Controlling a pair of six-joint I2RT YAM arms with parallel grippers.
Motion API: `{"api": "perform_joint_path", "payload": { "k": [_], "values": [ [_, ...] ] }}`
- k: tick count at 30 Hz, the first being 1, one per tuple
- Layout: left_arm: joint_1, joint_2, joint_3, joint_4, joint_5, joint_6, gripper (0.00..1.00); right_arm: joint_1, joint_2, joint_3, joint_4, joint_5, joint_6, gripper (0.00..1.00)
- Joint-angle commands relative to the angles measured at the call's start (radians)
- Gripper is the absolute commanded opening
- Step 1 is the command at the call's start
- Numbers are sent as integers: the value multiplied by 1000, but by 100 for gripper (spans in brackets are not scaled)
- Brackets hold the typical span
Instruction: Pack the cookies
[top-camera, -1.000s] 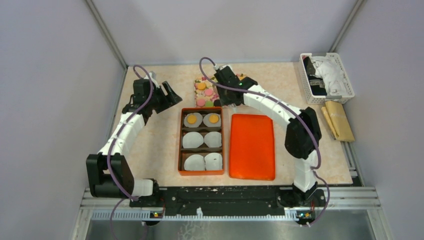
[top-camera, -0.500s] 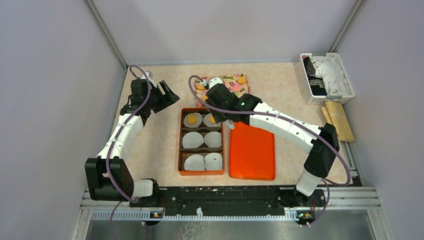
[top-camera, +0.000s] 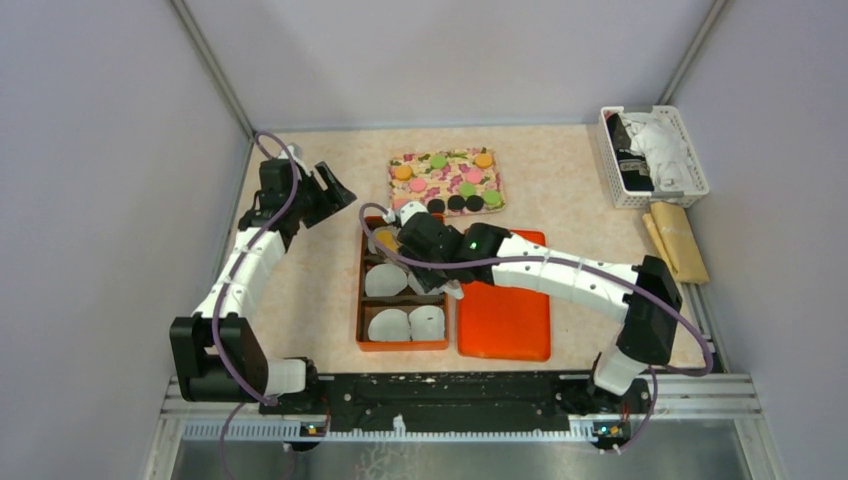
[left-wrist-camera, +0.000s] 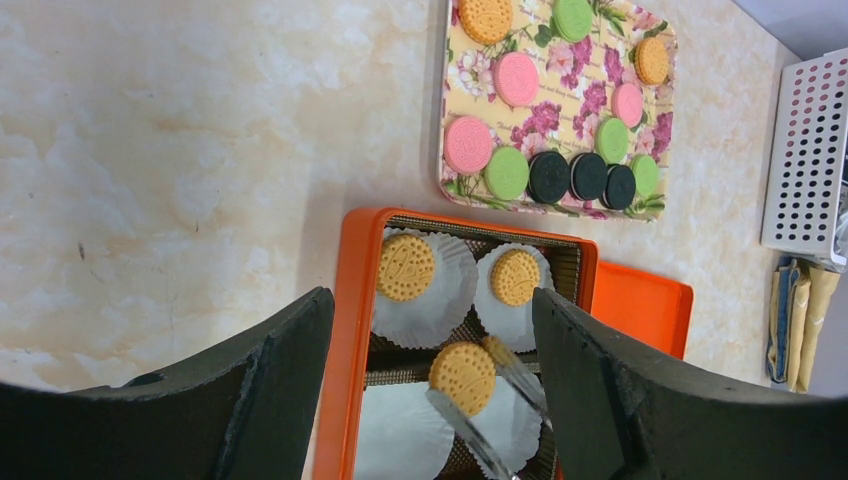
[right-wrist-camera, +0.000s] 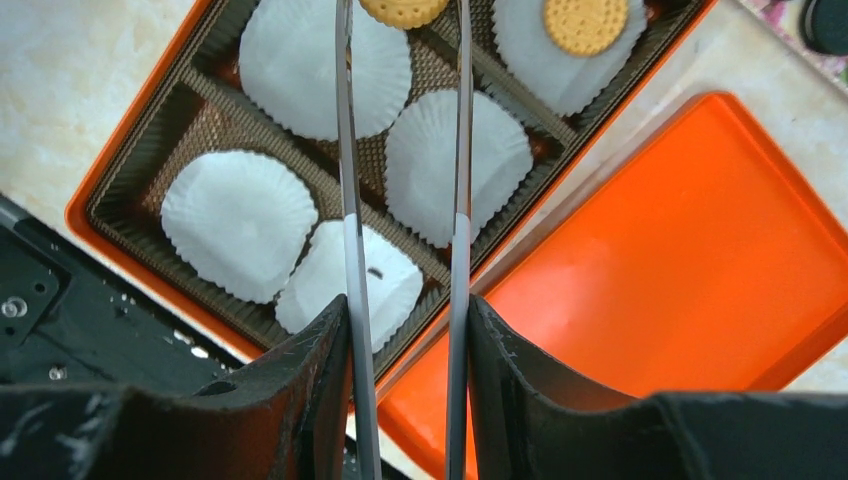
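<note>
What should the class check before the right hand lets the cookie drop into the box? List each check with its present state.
1. Right hand shut on the tongs: ok.
2. Orange cookie pinched between the tong tips: ok.
3. Orange cookie over the box, not outside it: ok.
4. Orange cookie centred over one empty paper cup: cannot tell.
5. Left hand open, empty and off to the side of the box: ok.
6. Lid lying beside the box, not covering it: ok.
</note>
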Motion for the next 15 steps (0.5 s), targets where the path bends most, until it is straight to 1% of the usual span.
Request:
{"api": "perform_joint_path", "payload": {
  "k": [1, 10, 14, 15],
  "values": [
    [4, -24, 2, 14, 12, -4, 79, 47, -69, -27, 36, -4, 37, 4],
    [3, -20, 4, 16, 22, -10, 79, 103, -80, -56, 41, -22, 59, 4],
    [4, -20, 2, 17, 27, -9, 79, 106, -53, -63, 48, -40, 64, 6],
    [4, -20, 2, 15, 27, -8, 79, 107, -48, -64, 51, -39, 64, 9]
  ]
}}
